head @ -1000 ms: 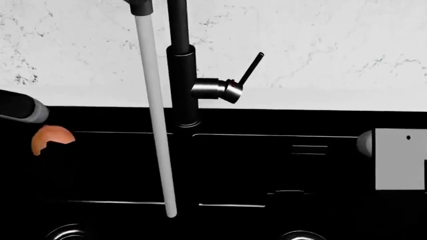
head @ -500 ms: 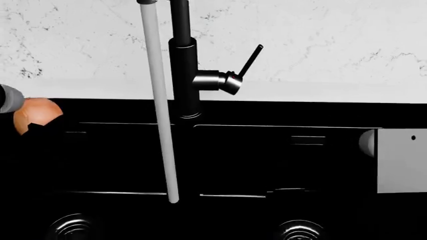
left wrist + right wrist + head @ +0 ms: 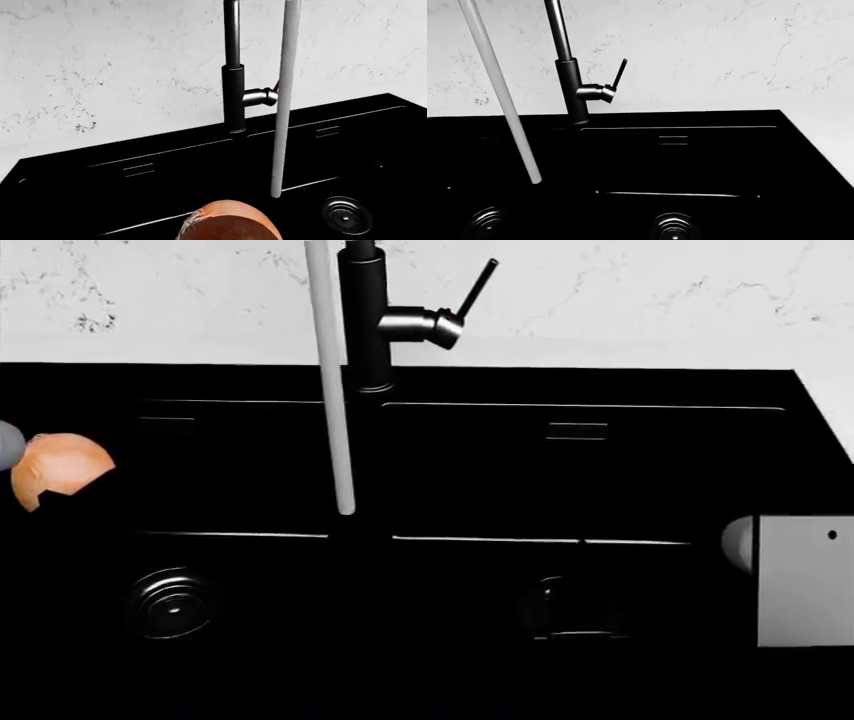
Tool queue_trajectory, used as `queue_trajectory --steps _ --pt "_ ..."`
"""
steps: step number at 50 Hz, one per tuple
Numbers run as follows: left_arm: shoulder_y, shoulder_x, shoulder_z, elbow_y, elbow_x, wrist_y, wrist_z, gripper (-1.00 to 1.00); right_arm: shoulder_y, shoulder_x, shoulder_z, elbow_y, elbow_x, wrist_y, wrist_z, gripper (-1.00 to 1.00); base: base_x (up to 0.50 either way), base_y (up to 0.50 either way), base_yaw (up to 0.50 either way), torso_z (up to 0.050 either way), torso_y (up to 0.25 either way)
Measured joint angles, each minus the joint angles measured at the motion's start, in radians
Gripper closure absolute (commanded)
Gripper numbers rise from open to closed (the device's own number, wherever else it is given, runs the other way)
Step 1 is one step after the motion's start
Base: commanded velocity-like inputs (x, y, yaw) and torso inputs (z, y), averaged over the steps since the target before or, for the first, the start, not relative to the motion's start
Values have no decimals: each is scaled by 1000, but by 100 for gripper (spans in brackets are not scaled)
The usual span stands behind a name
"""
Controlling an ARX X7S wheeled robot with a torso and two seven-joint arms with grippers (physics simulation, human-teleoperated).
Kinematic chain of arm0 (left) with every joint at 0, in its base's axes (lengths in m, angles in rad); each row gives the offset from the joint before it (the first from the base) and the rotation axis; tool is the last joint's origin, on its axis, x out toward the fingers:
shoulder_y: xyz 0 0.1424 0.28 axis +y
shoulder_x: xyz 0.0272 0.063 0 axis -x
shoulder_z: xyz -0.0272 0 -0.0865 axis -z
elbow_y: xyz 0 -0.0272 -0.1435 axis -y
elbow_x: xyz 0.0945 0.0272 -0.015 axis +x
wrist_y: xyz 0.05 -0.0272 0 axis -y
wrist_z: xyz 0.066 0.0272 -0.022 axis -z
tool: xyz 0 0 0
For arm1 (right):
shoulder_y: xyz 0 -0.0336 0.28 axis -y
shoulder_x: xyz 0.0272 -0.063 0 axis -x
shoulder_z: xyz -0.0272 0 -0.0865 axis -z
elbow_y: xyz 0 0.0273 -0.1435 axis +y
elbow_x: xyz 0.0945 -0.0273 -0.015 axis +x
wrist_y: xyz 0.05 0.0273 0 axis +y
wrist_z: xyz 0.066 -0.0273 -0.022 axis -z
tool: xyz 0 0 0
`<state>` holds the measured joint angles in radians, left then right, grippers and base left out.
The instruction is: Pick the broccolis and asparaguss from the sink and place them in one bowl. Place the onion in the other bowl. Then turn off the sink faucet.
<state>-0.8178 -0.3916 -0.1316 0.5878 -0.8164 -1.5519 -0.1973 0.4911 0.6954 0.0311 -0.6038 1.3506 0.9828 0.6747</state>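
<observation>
**Onion held at the sink's left edge; water running; view now lower over both basins.**

At far left of the head view the onion [image 3: 56, 472] hangs above the left basin of the sink [image 3: 454, 465]. It fills the near edge of the left wrist view, which suggests the left gripper is clamped on it, though the fingers are not clearly visible. Compared with a second ago, the head view has tilted down, exposing both drains, and the onion has stayed at the left margin. The water stream [image 3: 330, 375] falls beside the sink faucet [image 3: 367, 315], whose lever [image 3: 477, 290] stands raised. At right, a grey arm block [image 3: 801, 580] shows; the right gripper's opening cannot be determined. Neither bowl is in view, so placement is judged pending.
</observation>
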Motion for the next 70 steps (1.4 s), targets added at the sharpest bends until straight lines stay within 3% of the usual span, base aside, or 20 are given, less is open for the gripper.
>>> queue_trajectory --steps 37,70 --pt "14 -28 -18 -20 -189 19 -148 100 -35 8 12 -28 -11 -32 -7 -100 -455 -400 0 0 0" --pt "42 -41 -15 -34 -284 56 -224 100 -57 19 13 -42 -23 -46 1 -100 -35 -500 0 0 0"
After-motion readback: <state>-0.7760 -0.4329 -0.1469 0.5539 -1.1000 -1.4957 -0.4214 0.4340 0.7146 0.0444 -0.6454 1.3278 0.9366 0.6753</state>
